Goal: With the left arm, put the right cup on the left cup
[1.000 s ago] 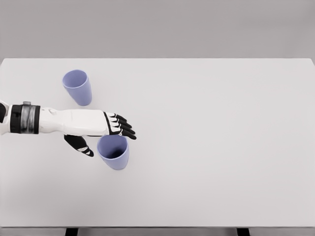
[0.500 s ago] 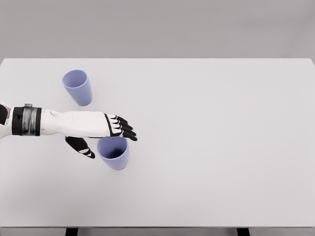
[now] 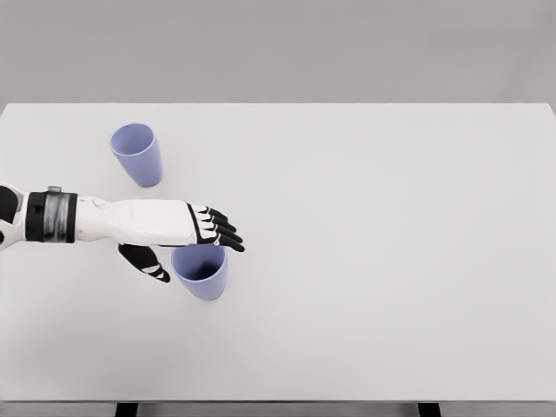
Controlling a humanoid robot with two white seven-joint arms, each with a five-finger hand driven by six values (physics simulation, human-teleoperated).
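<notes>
Toward the table's left edge, nearer its front than its back: left hand (image 3: pixel 187 234), black fingers (image 3: pixel 224 232) extended and loosely fanned over the far rim of the right cup (image 3: pixel 201 271), thumb (image 3: pixel 146 262) lowered just beside the cup's left wall; nothing gripped. Right cup: lilac, upright, mouth open, standing on the white table (image 3: pixel 391 261). Left cup (image 3: pixel 137 154): lilac, upright, apart from the hand, toward the back-left corner. Left forearm: white, entering across the left edge.
</notes>
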